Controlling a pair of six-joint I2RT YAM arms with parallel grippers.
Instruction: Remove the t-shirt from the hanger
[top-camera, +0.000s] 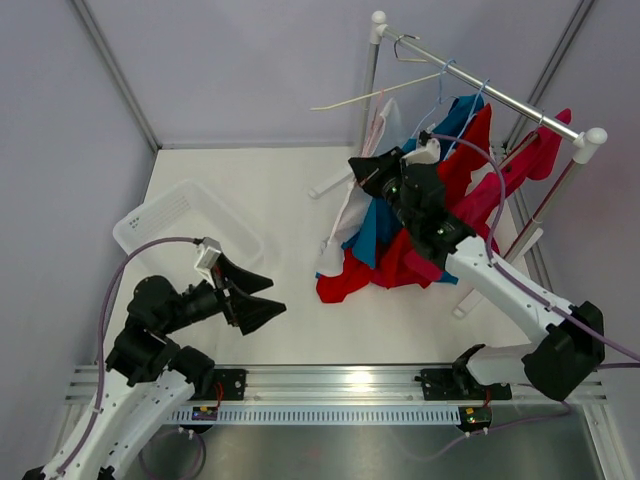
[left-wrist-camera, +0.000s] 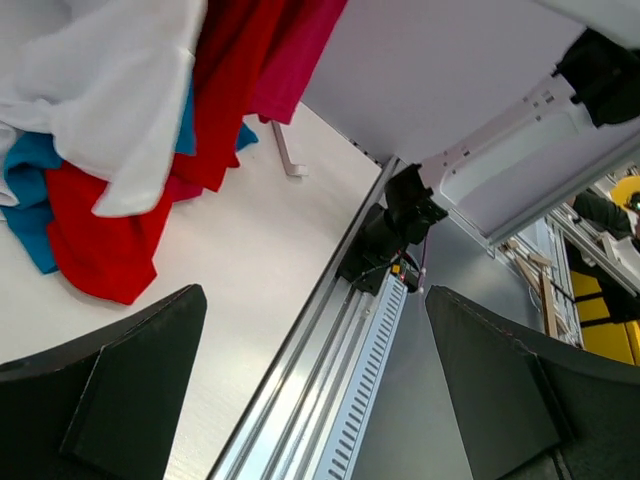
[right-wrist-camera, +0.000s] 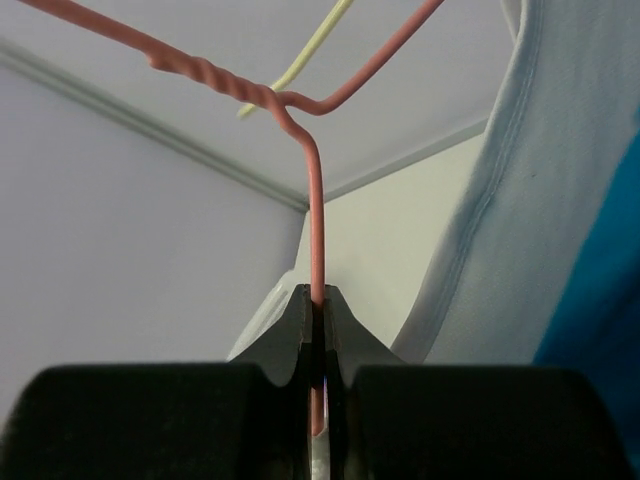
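A white worktop (top-camera: 280, 310) carries a clothes rack (top-camera: 480, 85) at its far right. The rail is crowded with red, blue and magenta garments (top-camera: 400, 265) that sag down to the surface. The white t-shirt (top-camera: 345, 225) hangs at the left of that bunch, touching the others. The left pincer (top-camera: 272, 296), spread wide and empty, sits well apart from the clothes, near a plastic basket (top-camera: 165, 215). The right pincer (right-wrist-camera: 317, 305) is pressed together on a thin pink wire hanger (right-wrist-camera: 316, 200) near its twisted neck. One likely risk is the slim wire twisting or slipping in the pinch. Another is a pull dragging neighbouring clothes or tipping the rack, since nothing steadies the shirt.
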